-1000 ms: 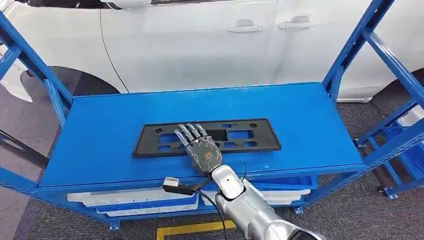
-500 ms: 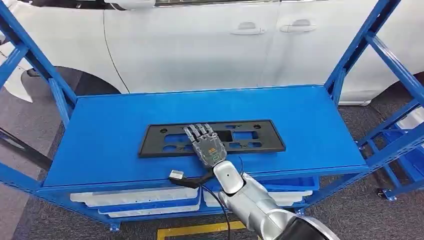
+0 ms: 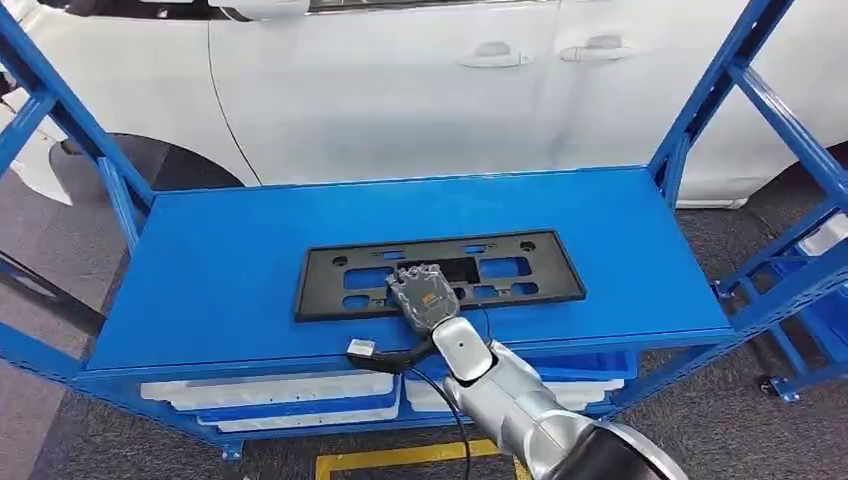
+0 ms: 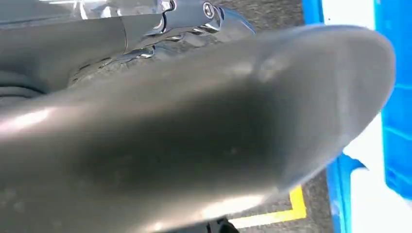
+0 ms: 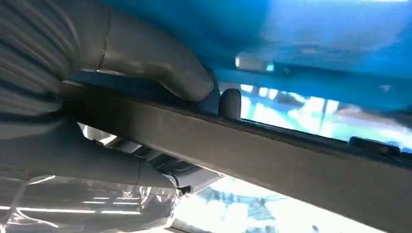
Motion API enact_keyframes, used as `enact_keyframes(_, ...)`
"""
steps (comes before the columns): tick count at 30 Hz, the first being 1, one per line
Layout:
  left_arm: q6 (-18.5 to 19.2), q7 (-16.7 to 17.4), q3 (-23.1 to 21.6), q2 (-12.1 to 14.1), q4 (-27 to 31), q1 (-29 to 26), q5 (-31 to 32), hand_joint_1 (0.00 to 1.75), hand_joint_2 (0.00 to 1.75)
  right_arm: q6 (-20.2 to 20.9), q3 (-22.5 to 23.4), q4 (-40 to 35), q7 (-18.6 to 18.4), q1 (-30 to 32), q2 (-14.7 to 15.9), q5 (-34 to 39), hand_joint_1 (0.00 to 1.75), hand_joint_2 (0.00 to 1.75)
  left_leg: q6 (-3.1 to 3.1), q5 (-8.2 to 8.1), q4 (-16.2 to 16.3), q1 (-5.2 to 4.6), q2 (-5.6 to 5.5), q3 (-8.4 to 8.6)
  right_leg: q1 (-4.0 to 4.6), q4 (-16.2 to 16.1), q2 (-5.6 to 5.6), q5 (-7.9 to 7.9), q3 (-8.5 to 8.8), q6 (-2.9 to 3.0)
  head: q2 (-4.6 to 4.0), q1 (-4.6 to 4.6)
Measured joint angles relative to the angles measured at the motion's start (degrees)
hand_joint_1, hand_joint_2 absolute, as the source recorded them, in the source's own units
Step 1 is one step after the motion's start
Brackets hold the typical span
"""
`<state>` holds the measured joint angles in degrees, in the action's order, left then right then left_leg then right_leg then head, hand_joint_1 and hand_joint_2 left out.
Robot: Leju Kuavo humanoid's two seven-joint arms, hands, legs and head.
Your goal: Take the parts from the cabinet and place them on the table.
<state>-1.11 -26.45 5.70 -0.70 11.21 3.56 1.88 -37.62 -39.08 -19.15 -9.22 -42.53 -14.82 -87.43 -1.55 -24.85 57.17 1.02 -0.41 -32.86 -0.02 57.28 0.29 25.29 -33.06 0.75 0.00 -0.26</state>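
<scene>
We see our right hand (image 3: 422, 293) curled over the front edge of the black plastic part (image 3: 440, 273), its dark fingers folded down on top of the panel; in the right wrist view the thick grey thumb (image 5: 160, 73) presses against one face of the panel's thin edge (image 5: 272, 155) and the ribbed grey cover sits behind it, so the hand grips the part between thumb and fingers. The part is a long, flat, matte rectangle with rounded corners, pierced by several rectangular cut-outs and small round holes through which the blue beneath shows. It lies on the top shelf (image 3: 210, 270) of the blue metal rack, lengthwise, about midway between the left and right edges and nearer the front edge than the back. The shelf is smooth painted sheet steel, carried by slanted blue struts (image 3: 715, 85) at its corners. From the silver, glossy right forearm (image 3: 510, 400) a curved black bracket holds out the small wrist camera at the shelf's front edge. Beneath the shelf, blue trays (image 3: 290, 400) hold stacked white moulded pieces (image 3: 240, 392), their shape unclear. Our left hand we cannot judge: the left wrist view is blurred by a smooth dark grey rounded form. Behind the rack stands a white car (image 3: 420, 90) with glossy door panels; a yellow floor line (image 3: 400, 458) crosses dark carpet.
</scene>
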Motion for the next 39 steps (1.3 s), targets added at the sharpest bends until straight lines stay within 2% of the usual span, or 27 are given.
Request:
enact_keyframes(1, 0.0, -0.4, 0.0, 0.0, 0.0, 0.0, 0.0, 0.0, 0.0, -0.2, 0.0, 0.0, 0.0, 0.0, 0.0, 0.1, 1.75, 1.75, -0.18, -0.5, 0.7, 0.22, 0.16, -0.2, -0.28, -0.5, -0.21, -0.36, 0.35, 0.33, 0.0, -0.04)
enact_keyframes(2, -0.1, -0.9, 0.1, 0.0, 0.0, 0.0, 0.0, 0.0, 1.75, -0.3, 0.1, 0.0, 0.1, -0.1, 0.0, 0.1, 1.75, 1.75, -0.31, -2.19, 2.7, 0.1, 0.18, -1.06, -0.3, -0.7, -0.21, -0.45, 0.45, 0.61, -0.02, -0.2)
enact_keyframes(4, 0.0, -1.4, 0.1, 0.0, 0.0, 0.0, 0.0, 0.0, 1.75, -0.8, 0.3, 0.2, 0.5, 0.0, 0.0, 0.6, 1.75, 1.75, -0.56, -6.25, 10.3, 0.18, 0.18, -4.5, -0.17, -0.7, -0.24, -0.48, 0.32, 0.75, -0.02, -0.28)
enact_keyframes(5, 0.0, -1.6, 0.2, 0.0, 0.0, -0.1, -0.1, 0.0, 1.75, -1.2, 0.6, 0.3, 1.1, 0.0, 0.0, 1.1, 1.75, 1.75, -0.69, -8.42, 15.9, 0.19, 0.18, -7.07, -0.07, -0.7, -0.24, -0.48, 0.24, 0.8, -0.02, -0.24)
enact_keyframes(6, 0.0, -1.7, 0.2, 0.0, 0.0, -0.2, -0.1, 0.0, 1.75, -1.5, 0.9, 0.3, 1.6, 0.0, 0.0, 1.4, 1.75, 1.75, -0.72, -9.04, 18.7, 0.19, 0.18, -8.42, 0.0, -0.6, -0.23, -0.46, 0.2, 0.81, 0.0, -0.31)
enact_keyframes(7, 0.0, -1.9, 0.3, 0.0, 0.0, -0.2, -0.1, 0.0, 1.75, -1.7, 1.3, 0.0, 2.3, 0.1, 0.1, 1.8, 1.75, 1.75, -0.66, -8.19, 18.6, 0.19, 0.18, -8.46, 0.01, -0.5, -0.22, -0.44, 0.23, 0.81, 0.0, -0.26)
enact_keyframes(8, 0.0, -2.1, 0.5, 0.0, 0.0, -0.2, -0.1, 0.0, 1.75, -1.7, 1.7, -0.7, 2.8, 0.3, 0.2, 2.1, 1.75, 1.75, -0.59, -6.3, 15.9, 0.19, 0.19, -7.23, -0.01, -0.4, -0.2, -0.37, 0.25, 0.75, -0.02, -0.26)
enact_keyframes(10, 0.0, -2.3, 0.7, 0.0, 0.0, -0.2, -0.2, 0.0, 1.75, -1.7, 3.0, -3.2, 4.2, 0.6, 0.5, 2.7, 1.75, 1.75, -0.44, -1.0, 5.5, 0.29, 0.25, -2.21, -0.1, 0.0, -0.07, -0.07, 0.26, 0.45, 0.0, -0.28)
enact_keyframes(11, 0.0, -2.4, 0.9, 0.0, 0.0, -0.2, -0.2, 0.0, 1.75, -1.7, 3.5, -4.3, 4.9, 0.7, 0.6, 3.0, 1.75, 1.75, -0.33, -0.24, 1.4, 0.34, 0.3, -0.42, -0.1, 0.2, 0.03, 0.12, 0.2, 0.22, -0.02, -0.26)
enact_keyframes(12, 0.0, -2.4, 1.1, 0.0, 0.0, -0.1, -0.3, 0.0, 1.75, -1.8, 4.2, -5.6, 5.7, 0.7, 0.7, 3.4, 1.75, 1.75, -0.14, -1.01, 0.8, -0.05, 0.21, -0.09, 0.33, 0.4, 0.14, 0.19, -0.12, -0.11, -0.02, -0.28)
enact_keyframes(14, -0.1, -2.5, 1.6, -0.1, 0.0, 0.0, -0.6, 0.0, 1.75, -1.9, 6.3, -10.3, 9.1, 2.0, 1.0, 4.7, 1.75, 1.75, 0.77, -0.76, 1.1, -0.11, 0.06, -0.45, 0.21, 0.4, 0.3, -0.08, -0.45, -0.74, 0.0, -0.2)
enact_keyframes(17, -0.1, -2.8, 2.2, -0.3, 0.0, -0.1, -1.2, 0.0, 1.75, -2.0, 12.0, -19.7, 20.2, 4.5, 1.1, 10.6, 1.75, 1.75, 1.97, -0.3, 0.6, 0.19, 0.08, -0.36, 0.03, 1.1, 0.15, 0.77, -0.55, -1.68, 0.0, -0.22)
enact_keyframes(19, -0.1, -3.6, 3.0, -0.3, 0.0, -0.1, -1.8, 0.0, 1.75, -2.2, 15.3, -24.6, 25.7, 5.2, 1.0, 15.7, 1.75, 1.75, 2.41, -0.29, 0.6, 0.15, 0.09, -0.45, -0.09, 7.7, 0.01, 4.77, -3.64, -2.09, -0.02, -0.02)
enact_keyframes(21, -0.4, -5.9, 3.9, -0.4, 0.0, -0.3, -3.2, 0.0, 1.75, -2.0, 18.2, -32.1, 34.2, 7.8, 1.4, 31.2, 1.75, 1.75, 2.62, -0.35, 0.6, 0.06, 0.06, -0.5, -0.2, 17.6, 0.0, 8.61, -8.31, -2.41, 0.0, -0.02)
enact_keyframes(22, -1.6, -6.6, 4.6, -0.4, 0.0, -0.5, -3.6, 0.0, 1.75, -1.3, 18.4, -36.3, 37.4, 9.3, 2.0, 40.7, 1.75, 1.75, 2.68, -0.39, 0.6, 0.02, -0.09, -0.47, -0.2, 19.7, 0.01, 8.8, -9.52, -2.39, -0.02, 0.0)
enact_keyframes(24, -3.4, -8.4, 5.9, -0.6, 0.0, -0.7, -4.5, 0.0, 1.75, 1.0, 18.1, -46.0, 41.1, 11.4, 3.8, 59.2, 1.75, 1.75, 2.7, -0.49, 0.6, -0.14, -0.19, -0.22, -0.15, 15.5, 0.02, 5.29, -7.88, -2.0, 0.0, 0.02)
enact_keyframes(26, -4.2, -12.0, 7.2, -0.9, 0.5, -0.9, -5.1, 0.0, 1.75, 4.1, 18.2, -54.3, 43.6, 13.4, 5.3, 73.4, 1.75, 1.75, 2.64, -0.64, 0.6, -0.47, -0.25, 0.05, 0.19, 3.9, -0.02, -0.23, -2.55, -0.83, -0.02, 0.04)
enact_keyframes(27, -4.1, -13.0, 7.8, -1.2, 1.0, -1.1, -5.6, 0.0, 1.75, 7.3, 18.2, -58.5, 44.5, 14.4, 6.0, 80.0, 1.75, 1.75, 2.5, -0.73, 0.6, -0.58, -0.21, -0.02, 0.55, 0.6, -0.12, -0.25, -1.09, -0.19, 0.0, -0.02)
enact_keyframes(28, -3.1, -13.0, 8.6, -1.3, 1.1, -1.1, -5.7, 0.0, 1.75, 11.9, 18.2, -62.0, 45.1, 15.5, 6.8, 85.8, 1.75, 1.75, 2.18, -0.8, 0.6, -0.79, -0.19, -0.12, 0.58, 0.2, -0.47, -0.71, -1.22, -0.45, 0.0, -0.07)
enact_keyframes(30, 0.4, -13.0, 9.4, -1.4, 1.2, -1.4, -5.7, 0.0, 1.75, 26.3, 18.2, -68.7, 47.6, 17.9, 9.5, 95.5, 1.75, 1.75, 1.66, -0.87, 0.5, -0.6, 0.03, -0.05, 0.79, 0.4, -0.3, -0.59, -1.29, -0.29, -0.02, 0.15)
enact_keyframes(31, 1.2, -13.0, 10.0, -1.5, 1.2, -1.5, -5.8, 0.0, 1.75, 30.8, 18.2, -71.0, 48.5, 19.4, 10.5, 97.3, 1.75, 1.75, 1.42, -0.86, 0.3, -0.62, 0.03, 0.09, 0.72, 0.1, -0.28, -0.67, -1.23, -0.18, -0.02, 0.24)
enact_keyframes(32, 1.5, -13.0, 10.4, -1.5, 1.3, -1.6, -5.9, 0.0, 1.75, 35.3, 18.2, -74.5, 48.6, 20.7, 11.0, 98.8, 1.75, 1.75, 1.09, -1.32, 0.6, -0.78, 0.12, -0.06, -0.02, -0.6, -0.42, -0.97, -0.82, 0.09, 0.0, 0.13)
enact_keyframes(34, 1.1, -13.0, 11.1, -1.6, 1.4, -1.6, -5.5, 0.0, 1.75, 39.1, 18.2, -78.4, 48.5, 22.3, 11.3, 98.6, 1.75, 1.75, 0.48, -4.77, 5.5, -0.51, 0.14, -1.94, 0.02, -0.8, -0.55, -1.08, -0.5, 0.57, 0.0, -0.04)
enact_keyframes(36, 0.4, -12.9, 11.7, -1.6, 1.4, -1.6, -5.4, 0.0, 1.75, 41.3, 18.1, -80.4, 48.5, 23.9, 11.6, 97.5, 1.75, 1.75, -0.02, -9.43, 14.8, -0.36, 0.14, -6.05, 0.13, -0.6, -0.63, -1.09, -0.62, 0.59, 0.0, 0.02)
enact_keyframes(37, -0.2, -12.7, 11.9, -1.6, 1.3, -1.6, -5.3, 0.0, 1.75, 42.4, 17.8, -81.3, 48.5, 24.6, 11.8, 96.8, 1.75, 1.75, -0.19, -10.32, 18.0, -0.33, 0.15, -7.34, 0.13, -0.5, -0.62, -1.09, -0.79, 0.6, 0.0, 0.0)
enact_keyframes(38, -0.6, -12.3, 12.0, -1.6, 1.3, -1.7, -5.2, 0.0, 1.75, 43.2, 17.4, -82.0, 48.5, 25.4, 11.9, 96.2, 1.75, 1.75, -0.28, -9.79, 18.3, -0.3, 0.15, -7.37, 0.1, -0.3, -0.59, -1.09, -0.93, 0.6, 0.0, 0.02)
enact_keyframes(39, -1.1, -11.8, 12.1, -1.6, 1.2, -1.7, -5.2, 0.0, 1.75, 44.1, 16.9, -82.6, 48.5, 26.0, 12.0, 95.7, 1.75, 1.75, -0.28, -8.03, 15.8, -0.26, 0.15, -6.02, 0.09, -0.1, -0.56, -1.08, -1.07, 0.59, -0.02, -0.02)
